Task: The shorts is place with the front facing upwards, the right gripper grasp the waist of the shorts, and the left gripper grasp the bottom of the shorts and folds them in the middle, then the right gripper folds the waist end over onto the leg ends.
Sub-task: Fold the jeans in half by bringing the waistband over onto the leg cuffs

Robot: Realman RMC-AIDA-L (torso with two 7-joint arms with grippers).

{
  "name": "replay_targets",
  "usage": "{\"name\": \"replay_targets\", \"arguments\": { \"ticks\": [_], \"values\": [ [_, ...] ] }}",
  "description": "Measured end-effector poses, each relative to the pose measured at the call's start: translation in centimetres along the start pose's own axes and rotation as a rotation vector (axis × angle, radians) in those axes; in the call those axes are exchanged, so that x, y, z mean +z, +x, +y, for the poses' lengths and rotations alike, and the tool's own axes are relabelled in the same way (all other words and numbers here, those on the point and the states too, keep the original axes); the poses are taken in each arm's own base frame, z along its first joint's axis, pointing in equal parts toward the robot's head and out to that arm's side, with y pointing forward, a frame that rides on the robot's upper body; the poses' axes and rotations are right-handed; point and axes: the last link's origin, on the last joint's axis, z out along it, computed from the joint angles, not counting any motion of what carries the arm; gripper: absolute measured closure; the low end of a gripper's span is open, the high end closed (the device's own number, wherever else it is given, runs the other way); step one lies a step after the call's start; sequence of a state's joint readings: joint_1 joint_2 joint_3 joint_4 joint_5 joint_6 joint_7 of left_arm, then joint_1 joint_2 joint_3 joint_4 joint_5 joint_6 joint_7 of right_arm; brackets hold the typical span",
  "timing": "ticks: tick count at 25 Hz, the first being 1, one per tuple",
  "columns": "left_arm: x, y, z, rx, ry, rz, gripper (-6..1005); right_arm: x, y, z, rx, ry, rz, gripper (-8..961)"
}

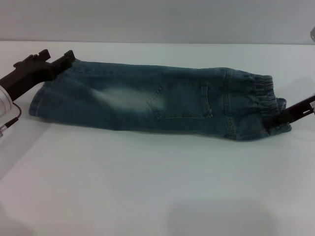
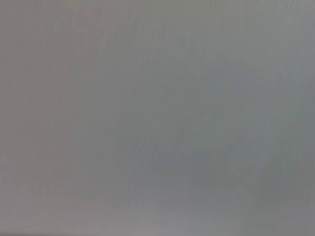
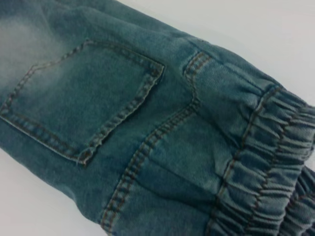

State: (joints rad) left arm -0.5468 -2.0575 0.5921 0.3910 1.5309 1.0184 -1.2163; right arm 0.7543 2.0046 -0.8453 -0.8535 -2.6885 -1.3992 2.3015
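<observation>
White tabletop [image 1: 147,196] carries the work. At its far left the left gripper [image 1: 58,61] touches the leg ends [image 1: 42,101], the right gripper [image 1: 284,116] the waist end [image 1: 258,105]; neither grip is discernible. The shorts [image 1: 147,101] lie already halved lengthwise, so the waist-over-legs fold remains.

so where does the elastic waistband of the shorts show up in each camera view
Head view: the waistband is at the right end of the shorts, with the right claw at its edge.
Left wrist view: not in it, only a blank grey surface.
Right wrist view: the waistband fills the lower right corner.
Shared landmark: the stitched back pocket beside the waistband, in the head and right wrist views.
</observation>
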Motion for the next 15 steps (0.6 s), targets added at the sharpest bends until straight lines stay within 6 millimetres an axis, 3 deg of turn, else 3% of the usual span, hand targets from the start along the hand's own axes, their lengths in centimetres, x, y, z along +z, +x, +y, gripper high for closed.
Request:
{"name": "replay_targets", "arguments": {
  "ticks": [15],
  "values": [
    [-0.01,0.0,0.03,-0.004,0.0,0.004,176,0.68,0.18,0.41,0.003,-0.007,-0.011,282]
  ]
}}
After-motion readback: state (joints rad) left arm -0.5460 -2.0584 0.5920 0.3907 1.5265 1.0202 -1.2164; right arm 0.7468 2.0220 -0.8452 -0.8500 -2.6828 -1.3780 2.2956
